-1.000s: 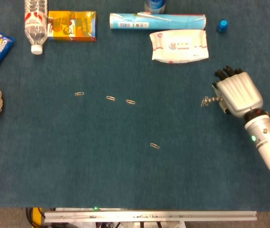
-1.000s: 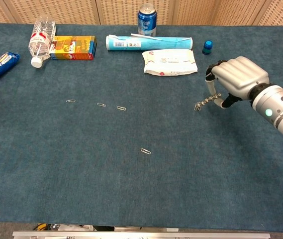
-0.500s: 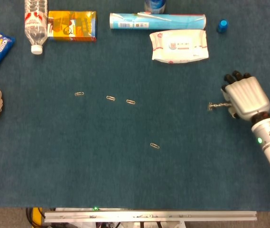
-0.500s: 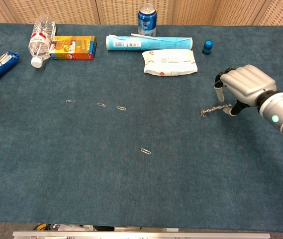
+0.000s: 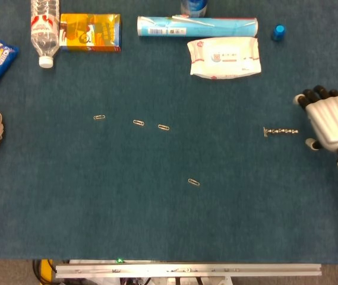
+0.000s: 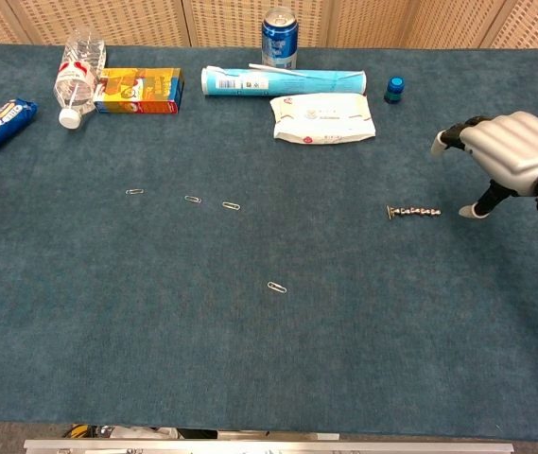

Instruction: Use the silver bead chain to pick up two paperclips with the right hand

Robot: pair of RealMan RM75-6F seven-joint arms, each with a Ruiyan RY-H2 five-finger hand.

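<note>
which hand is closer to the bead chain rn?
Right. The right hand is just beyond the silver bead chain, not touching it. The chain lies flat on the table. The left hand isn't visible in either view.

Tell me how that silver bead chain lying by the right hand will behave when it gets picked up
The silver bead chain is a short line of small linked beads, so it will probably go limp and dangle when lifted by one end. It lies flat and thin on the blue table cover, so pinching it may be fiddly. It looks light, and apt to slip from the right hand.
</note>
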